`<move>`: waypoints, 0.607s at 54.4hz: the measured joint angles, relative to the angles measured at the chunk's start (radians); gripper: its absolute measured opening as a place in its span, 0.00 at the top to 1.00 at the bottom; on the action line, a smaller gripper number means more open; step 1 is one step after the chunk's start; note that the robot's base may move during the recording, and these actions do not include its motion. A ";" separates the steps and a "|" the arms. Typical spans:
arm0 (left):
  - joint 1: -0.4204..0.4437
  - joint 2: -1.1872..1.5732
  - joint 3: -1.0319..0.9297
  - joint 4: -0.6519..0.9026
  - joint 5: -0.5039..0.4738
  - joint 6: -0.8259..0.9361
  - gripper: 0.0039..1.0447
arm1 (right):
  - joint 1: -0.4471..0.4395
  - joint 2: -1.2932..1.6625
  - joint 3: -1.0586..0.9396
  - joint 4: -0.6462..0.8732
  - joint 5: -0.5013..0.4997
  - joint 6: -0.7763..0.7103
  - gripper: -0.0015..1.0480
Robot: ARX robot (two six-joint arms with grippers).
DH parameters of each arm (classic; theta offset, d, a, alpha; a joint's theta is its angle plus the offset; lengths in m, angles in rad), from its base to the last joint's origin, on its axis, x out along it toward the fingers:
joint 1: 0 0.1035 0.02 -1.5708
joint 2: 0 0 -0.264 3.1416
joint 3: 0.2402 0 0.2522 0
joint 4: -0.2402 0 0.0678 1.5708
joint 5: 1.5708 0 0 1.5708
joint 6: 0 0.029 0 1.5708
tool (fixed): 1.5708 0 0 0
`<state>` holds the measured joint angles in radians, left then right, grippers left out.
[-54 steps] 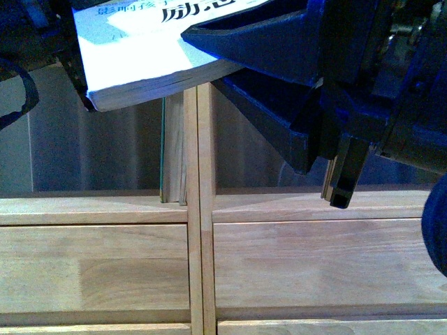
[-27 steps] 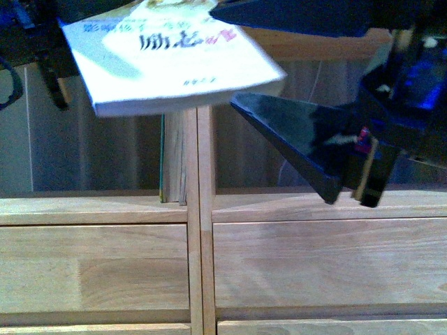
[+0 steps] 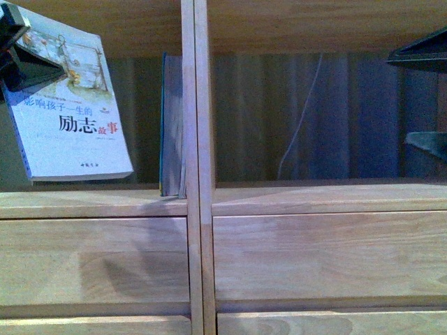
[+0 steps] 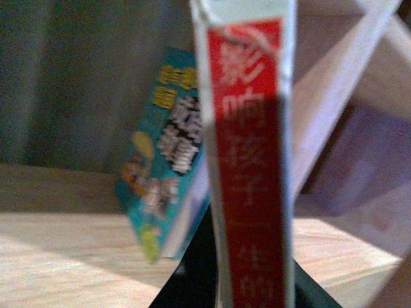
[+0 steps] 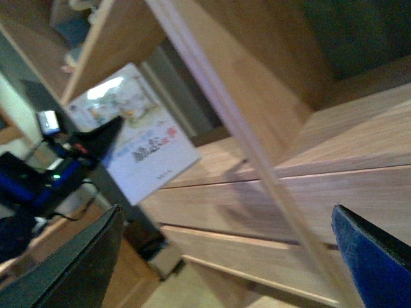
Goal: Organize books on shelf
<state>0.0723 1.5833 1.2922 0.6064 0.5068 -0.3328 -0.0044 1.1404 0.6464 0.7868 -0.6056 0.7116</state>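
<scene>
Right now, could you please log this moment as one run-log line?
stage: placing | left jaws: shut on paperback, slightly tilted, at left compartment | right jaws: open, empty | standing books: against divider

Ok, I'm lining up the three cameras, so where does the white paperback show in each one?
Front: paperback at far left, cover facing the camera.
Left wrist: paperback edge-on down the middle, red spine toward the camera, blurred.
Right wrist: paperback left of centre, cover showing.
Shared landmark: the shelf's upright divider, clear in the front and right wrist views.
</scene>
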 joint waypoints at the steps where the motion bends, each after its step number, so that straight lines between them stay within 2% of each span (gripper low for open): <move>1: 0.000 0.011 0.011 0.000 -0.018 0.037 0.94 | -0.015 -0.008 0.005 -0.021 0.000 -0.027 0.07; 9: -0.010 0.091 0.114 -0.021 -0.110 0.235 0.94 | -0.081 -0.076 0.039 -0.144 0.026 -0.231 0.07; 18: -0.029 0.175 0.229 -0.054 -0.154 0.309 0.94 | -0.112 -0.156 0.051 -0.198 0.040 -0.400 0.07; 33: -0.064 0.291 0.370 -0.065 -0.202 0.381 0.94 | -0.112 -0.172 0.052 -0.200 0.040 -0.462 0.07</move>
<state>0.0086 1.8744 1.6619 0.5411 0.3046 0.0486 -0.1165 0.9684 0.6983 0.5865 -0.5652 0.2493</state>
